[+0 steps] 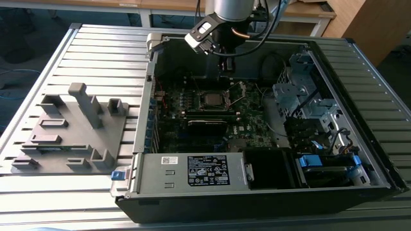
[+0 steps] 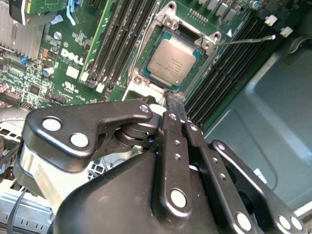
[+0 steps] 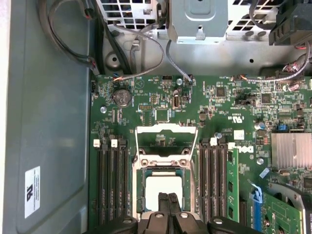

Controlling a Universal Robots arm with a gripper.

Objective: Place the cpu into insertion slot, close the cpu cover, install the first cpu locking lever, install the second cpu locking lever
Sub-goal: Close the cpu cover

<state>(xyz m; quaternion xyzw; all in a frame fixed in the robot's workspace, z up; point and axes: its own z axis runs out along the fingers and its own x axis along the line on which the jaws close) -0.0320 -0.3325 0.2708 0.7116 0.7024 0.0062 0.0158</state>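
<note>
The arm point(image 1: 231, 9) reaches down from above into the open computer case point(image 1: 257, 202), its wrist tilted so that the gripper point(image 1: 225, 67) hangs over the green board point(image 1: 172, 115), raised clear of it in the exterior view. The black metal fingers point(image 2: 171, 136), jointed with round silver pins, are pressed together with nothing between them. The cpu point(image 2: 171, 61), a flat square with a dull silver top, lies seated in the insertion slot point(image 3: 140, 195), just under and ahead of the fingertips in both wrist views. The cpu cover point(image 3: 165, 141), a thin bright metal frame with a square window, is swung open on the side of the slot towards the drive cages. A thin wire lever point(image 2: 243, 40) juts out free beside the slot. The case rests on a ribbed grey metal table point(image 1: 96, 53).
</note>
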